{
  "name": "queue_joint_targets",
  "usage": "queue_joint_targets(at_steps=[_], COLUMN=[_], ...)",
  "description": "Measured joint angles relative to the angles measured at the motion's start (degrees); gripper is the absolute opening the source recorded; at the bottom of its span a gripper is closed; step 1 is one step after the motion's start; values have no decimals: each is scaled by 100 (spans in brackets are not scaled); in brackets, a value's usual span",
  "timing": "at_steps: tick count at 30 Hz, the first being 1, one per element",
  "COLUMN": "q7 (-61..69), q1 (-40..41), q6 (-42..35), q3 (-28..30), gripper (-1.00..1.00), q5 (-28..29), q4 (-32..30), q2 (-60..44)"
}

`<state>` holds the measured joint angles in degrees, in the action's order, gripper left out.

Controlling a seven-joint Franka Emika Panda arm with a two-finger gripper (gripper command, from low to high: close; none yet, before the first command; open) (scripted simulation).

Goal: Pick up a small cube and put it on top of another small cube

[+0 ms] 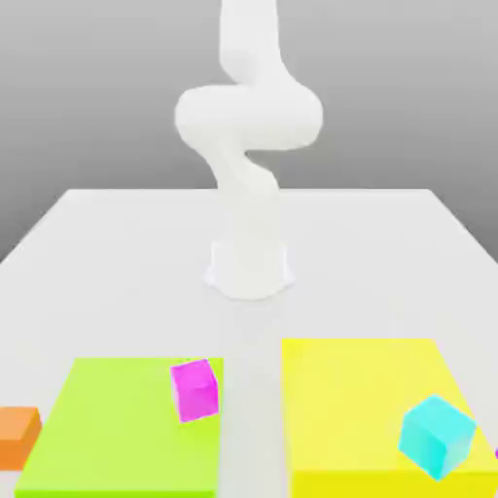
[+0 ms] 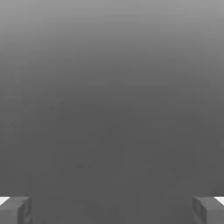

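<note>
"Exterior view first; what did you have on it?"

"I had the white arm [image 1: 249, 117] rising from its base [image 1: 250, 270] on the pale table [image 1: 126, 282]; nearer the camera, a green slab [image 1: 117, 428] lay toward the exterior view's left and a yellow slab [image 1: 360, 409] toward its right."

"And the orange cube [image 1: 15, 438], the one I was after?"

"It sat at the exterior view's left edge, partly cut off by the frame, just beside the green slab; the magenta cube [image 1: 195, 390] showed tilted over the green slab's right part, and the larger cyan cube [image 1: 437, 437] was tilted over the yellow slab's right part; I couldn't tell whether either touched its slab. A sliver of something magenta [image 1: 496, 453] peeked in at the right edge."

"Now the hand view; how did the claw stand?"

"My gripper [image 2: 112, 211] was open; its two fingers [image 2: 24, 211] stood well apart, with plain grey background [image 2: 112, 109] between and beyond them."
</note>
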<state>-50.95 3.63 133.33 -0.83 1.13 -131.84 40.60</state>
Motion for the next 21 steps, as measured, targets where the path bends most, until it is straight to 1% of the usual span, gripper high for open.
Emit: queue_joint_targets(at_steps=[7,14,17,21], q7=[-1471,-2857,-3378,-3957], q1=[937,1602,1853,2230], q6=[437,861,1051,1315], q3=[-130,24,181,326], gripper=[0,0,0,0], q5=[345,613,624,475], q4=[-15,-29,-37,-52], q2=[-1496,-2953,-3572,-4390])
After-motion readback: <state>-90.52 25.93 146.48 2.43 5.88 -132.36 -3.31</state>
